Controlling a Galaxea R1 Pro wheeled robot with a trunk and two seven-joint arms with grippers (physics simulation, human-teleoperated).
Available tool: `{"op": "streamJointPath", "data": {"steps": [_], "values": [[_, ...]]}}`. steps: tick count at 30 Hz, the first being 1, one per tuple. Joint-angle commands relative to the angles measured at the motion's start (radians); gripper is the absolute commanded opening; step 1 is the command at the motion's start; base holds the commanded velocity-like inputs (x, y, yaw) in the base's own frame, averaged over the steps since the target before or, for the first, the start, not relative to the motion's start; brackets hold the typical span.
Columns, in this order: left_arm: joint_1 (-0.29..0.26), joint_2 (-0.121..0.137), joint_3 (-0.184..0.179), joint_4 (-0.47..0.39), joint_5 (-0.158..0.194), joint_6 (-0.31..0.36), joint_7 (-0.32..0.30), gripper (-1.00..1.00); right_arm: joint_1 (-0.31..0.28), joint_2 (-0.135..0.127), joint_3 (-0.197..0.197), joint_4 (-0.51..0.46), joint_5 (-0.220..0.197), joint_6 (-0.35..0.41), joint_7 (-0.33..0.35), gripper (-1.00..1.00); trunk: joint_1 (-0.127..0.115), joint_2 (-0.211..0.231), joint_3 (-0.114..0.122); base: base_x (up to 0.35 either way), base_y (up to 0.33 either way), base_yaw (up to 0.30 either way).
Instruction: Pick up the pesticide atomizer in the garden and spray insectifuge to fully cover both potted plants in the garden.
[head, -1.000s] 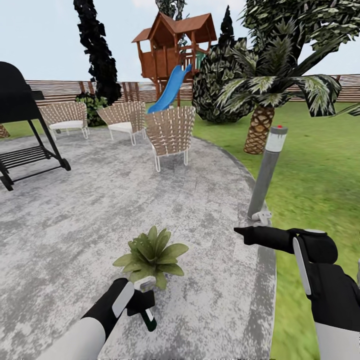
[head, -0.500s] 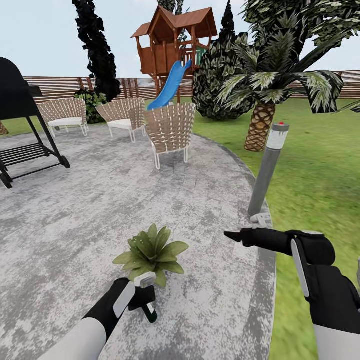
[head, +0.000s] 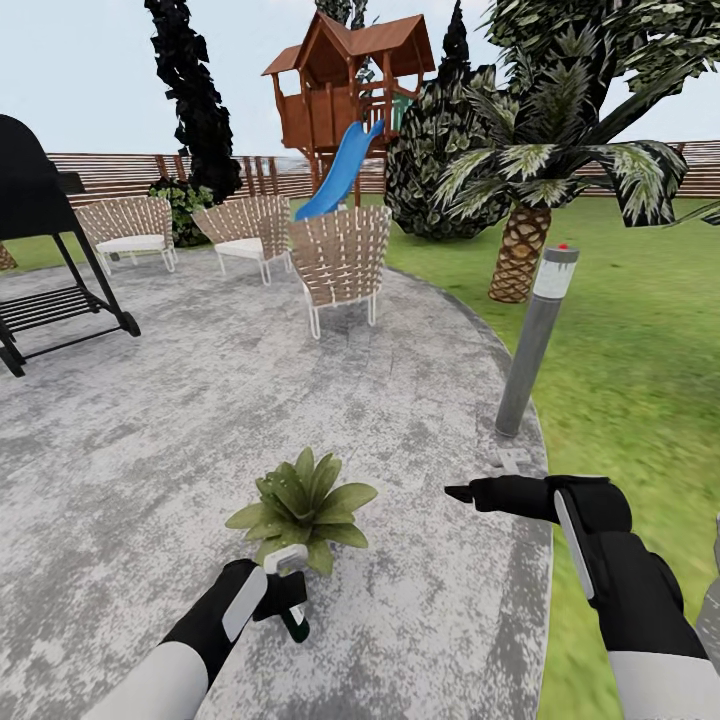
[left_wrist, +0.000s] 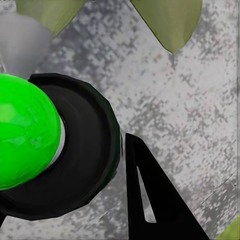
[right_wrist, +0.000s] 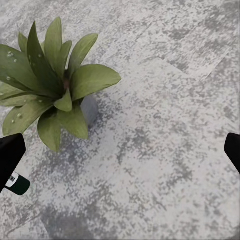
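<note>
The left gripper is clenched around the pesticide atomizer, low over the stone patio. In the head view the atomizer shows a whitish trigger head at the top, next to the gripper, and a dark green body that slants down past the fingers to its lower end. The left wrist view shows the bottle from very close: a glossy bright green rounded surface set in a wide black ring, with one black finger beside it and patio stone beyond.

The potted plant sits on the patio just ahead of the left gripper, its nearest leaves almost reaching the trigger head. It is a low rosette of broad, pointed green leaves; no pot is distinguishable in the head view. In the right wrist view the plant carries tiny white specks of insectifuge on several of its leaves, and a small grey base shows under the foliage. The dark green end of the atomizer, with a strip of white label, appears at the frame edge.

The right gripper is released, its black fingers spread wide apart in the right wrist view. It hovers above the patio, well apart from the plant on the opposite side from the left gripper. A grey post with a red top stands beyond the right gripper at the patio edge.
</note>
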Motion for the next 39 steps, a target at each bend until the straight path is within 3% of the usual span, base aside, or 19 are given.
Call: {"op": "streamJointPath", "data": {"steps": [1, 10, 15, 16, 18, 39], "values": [[0.0, 0.001, -0.004, -0.002, 0.01, 0.003, 0.009, -1.0, -0.001, 0.0, -0.001, -0.001, 0.01, 0.003, 0.01, 1.0, 0.0, 0.0, -0.001, 0.0, 0.0, 0.0], [0.0, 0.001, -0.004, -0.001, 0.01, 0.002, 0.009, -1.0, -0.001, 0.0, -0.001, -0.001, 0.011, 0.003, 0.01, 1.0, 0.0, 0.0, -0.001, 0.0, 0.0, 0.0], [0.013, 0.027, -0.01, -0.014, 0.019, -0.026, -0.006, -1.0, -0.008, 0.0, -0.006, -0.029, 0.012, 0.003, 0.007, 1.0, 0.0, 0.0, -0.001, 0.0, 0.0, 0.0], [0.014, 0.027, -0.011, -0.015, 0.019, -0.206, -0.007, -1.0, -0.008, 0.0, -0.006, -0.083, 0.012, 0.003, 0.007, 1.0, 0.0, 0.0, -0.001, 0.0, 0.0, 0.0], [0.016, 0.028, -0.011, -0.016, 0.019, -0.217, -0.008, -1.0, -0.008, 0.0, -0.006, -0.087, 0.013, 0.003, 0.007, 1.0, 0.0, 0.0, -0.001, 0.0, 0.0, 0.0], [0.025, 0.04, -0.004, 0.004, 0.027, -0.167, -0.009, -1.0, -0.005, 0.0, -0.006, -0.126, 0.012, 0.004, 0.009, 1.0, 0.0, 0.0, -0.001, -0.045, 0.0, 0.0]]}}
